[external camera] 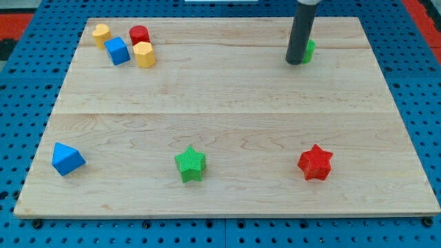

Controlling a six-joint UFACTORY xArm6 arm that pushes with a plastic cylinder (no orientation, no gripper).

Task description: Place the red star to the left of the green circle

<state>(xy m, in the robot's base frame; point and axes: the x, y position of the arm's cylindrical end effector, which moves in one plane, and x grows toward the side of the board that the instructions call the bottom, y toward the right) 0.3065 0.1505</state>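
The red star [315,162] lies near the view's bottom right of the wooden board [227,103]. The green circle [309,49] sits near the view's top right, mostly hidden behind my rod. My tip [295,62] rests on the board right against the green circle's left side. The red star is far below the tip, toward the view's bottom.
A green star [190,164] lies at the bottom middle. A blue triangular block [67,159] is at the bottom left. At the top left cluster a yellow block [102,34], a blue cube [118,51], a red cylinder [139,34] and a yellow hexagon [144,54].
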